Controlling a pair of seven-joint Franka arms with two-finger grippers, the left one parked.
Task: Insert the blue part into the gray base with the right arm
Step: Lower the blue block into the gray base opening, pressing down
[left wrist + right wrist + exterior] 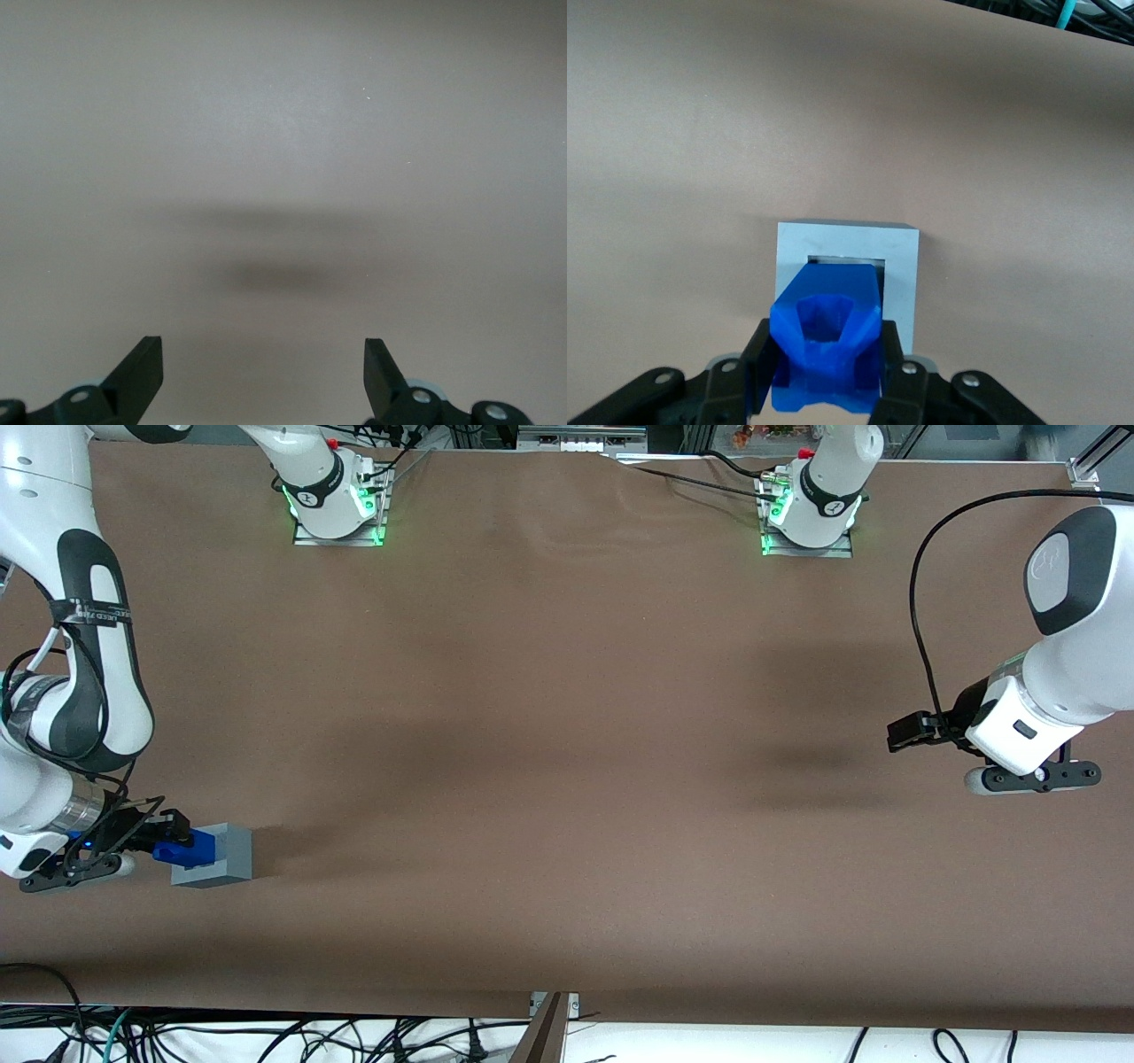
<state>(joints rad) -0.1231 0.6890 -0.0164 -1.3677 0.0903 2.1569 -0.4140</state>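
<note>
Blue part [826,341] in claw [827,376], entering gray base [848,245].

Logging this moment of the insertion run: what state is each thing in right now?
Small bright-blue faceted plastic part: gripped, its leading end at or just inside the recess, not fully seated.
Light-gray plastic cube base: resting on the table, square recess facing the hand, partly filled by the blue part.
Right arm's slim black hand: low at the working arm's end of the table, shut on the blue part.
Brown table cover: flat, with the base on it.
</note>
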